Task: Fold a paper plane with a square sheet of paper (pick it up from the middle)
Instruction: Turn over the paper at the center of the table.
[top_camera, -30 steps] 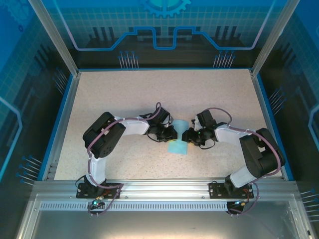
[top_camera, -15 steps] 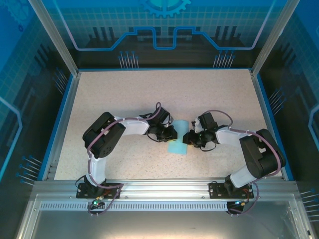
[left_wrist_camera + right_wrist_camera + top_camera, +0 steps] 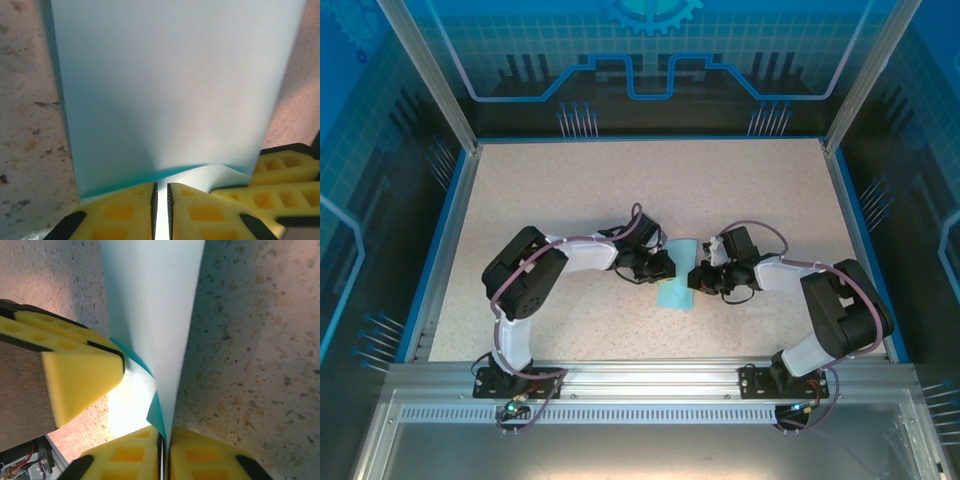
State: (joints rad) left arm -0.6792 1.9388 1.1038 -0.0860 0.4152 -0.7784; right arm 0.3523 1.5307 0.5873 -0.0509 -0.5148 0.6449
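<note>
From overhead, the thin light-blue sheet of paper (image 3: 675, 292) sits near the middle of the speckled beige bench (image 3: 570, 190), caught between my two claws. Its long axis runs far to near. The two ends are about equally wide, and the near end points toward the arm bases.

The left claw (image 3: 667, 266) meets it from the left and the right claw (image 3: 695, 277) from the right, with their tips close together across the sheet.

On the left wrist camera, the left claw (image 3: 161, 192) has its yellow pads pressed onto the paper's edge, a thin sliver showing between them. The sheet stretches away from there as a smooth bowed panel.

On the right wrist camera, the right claw (image 3: 164, 447) pinches the opposite edge the same way, pads almost touching. The paper there stands on edge above the bench.

I think the sheet is doubled over rather than flat, but the overhead view is too small to be sure.
</note>
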